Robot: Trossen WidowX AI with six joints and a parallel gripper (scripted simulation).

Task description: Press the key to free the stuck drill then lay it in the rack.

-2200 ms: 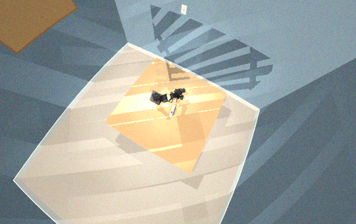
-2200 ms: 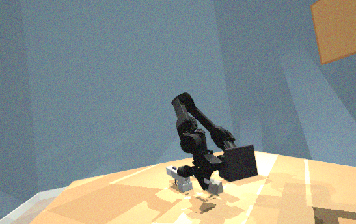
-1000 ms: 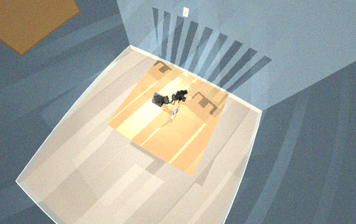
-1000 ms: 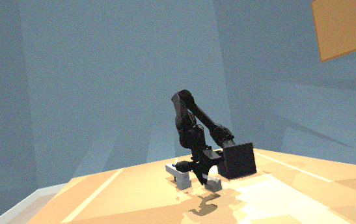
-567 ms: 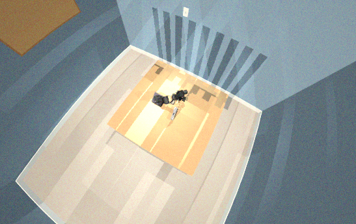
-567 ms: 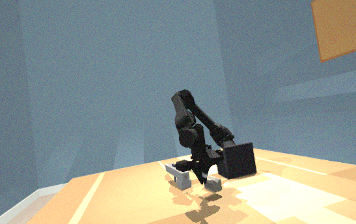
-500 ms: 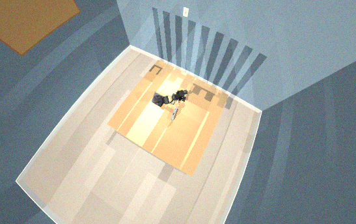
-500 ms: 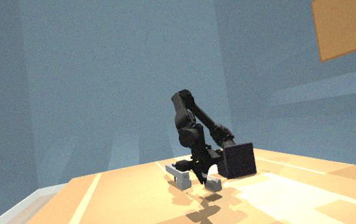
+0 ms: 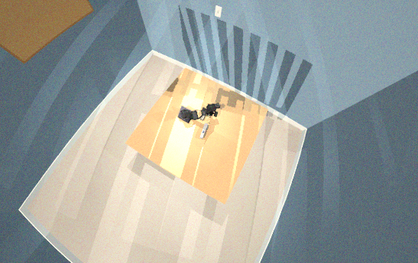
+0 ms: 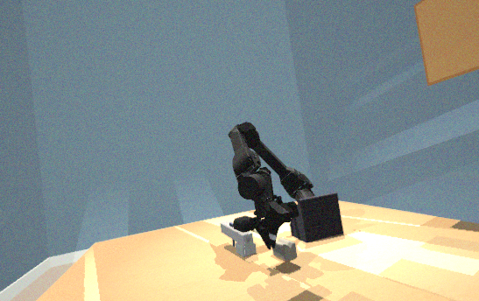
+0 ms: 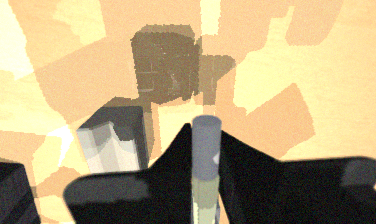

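Clenched on a slim round rod, the drill (image 11: 206,150), my gripper (image 9: 215,114) (image 10: 271,246) (image 11: 206,131) has its black fingers nearly together, one pressed to each side. The drill's blunt grey end shows between the fingertips, and a paler section runs back from it between the fingers. The rack, a grey grooved block (image 10: 285,249) (image 11: 114,145), sits just beside my fingertips; its hollow shows bare pale grey walls, partly in shade. Across my fingertips from the grooved block stands the holder (image 9: 204,131) (image 10: 245,246), a pale grey block with a long bar reaching out from its top. I cannot tell whether its key is down. Behind the grooved block, as the exterior view looks, stands the dark box (image 9: 182,108) (image 10: 322,219) at the foot of my arm (image 9: 195,115) (image 10: 252,185). All of it is on the wooden table (image 9: 220,160) (image 10: 169,271) (image 11: 339,30), with patchy shadows around the grooved block.
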